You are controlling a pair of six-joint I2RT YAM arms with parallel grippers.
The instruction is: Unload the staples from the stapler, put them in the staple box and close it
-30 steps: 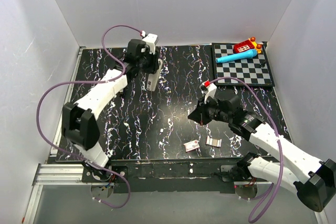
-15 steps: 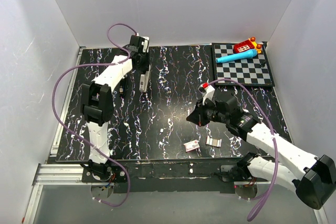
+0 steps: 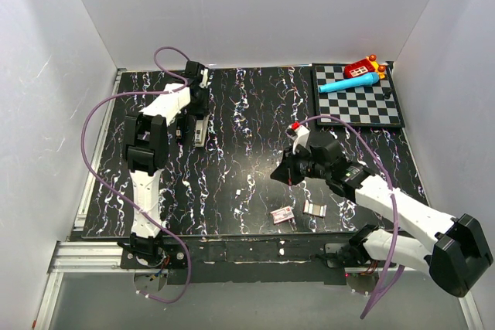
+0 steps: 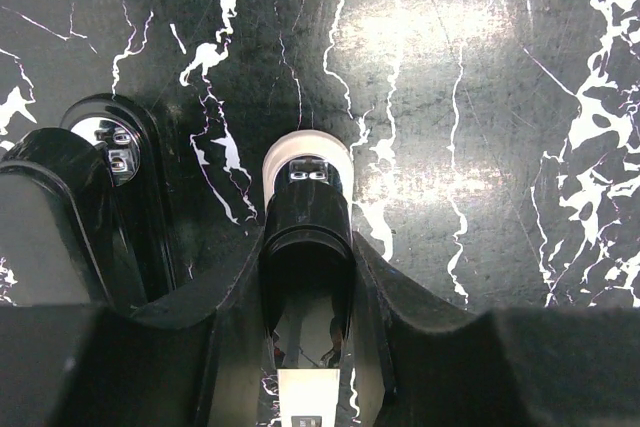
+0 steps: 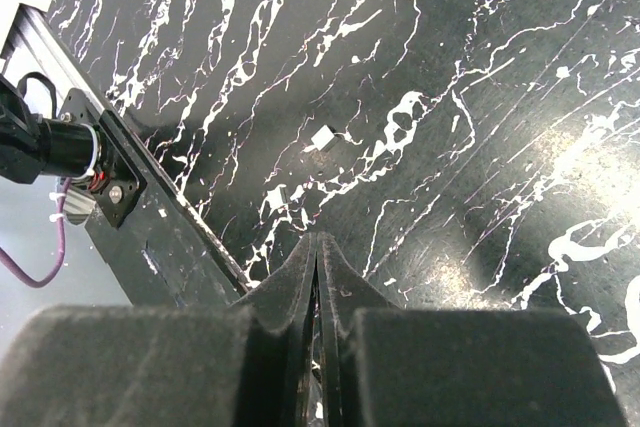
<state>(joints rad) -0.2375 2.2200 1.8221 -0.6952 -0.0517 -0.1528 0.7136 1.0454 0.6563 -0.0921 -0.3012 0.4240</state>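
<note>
Left arm has lowered toward the table. The left gripper [image 4: 308, 292] clamps the stapler [image 4: 307, 212]. The right gripper [image 5: 318, 252] is pinched, empty. Probably repositioning; next, let go of the stapler.

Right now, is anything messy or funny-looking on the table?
Yes. A small reddish piece and a silvery piece lie loose near the front edge of the table, the reddish one crooked. They are too small to identify. Also, a blue tube and a red toy lie on the checkered board, which looks funny.
</note>
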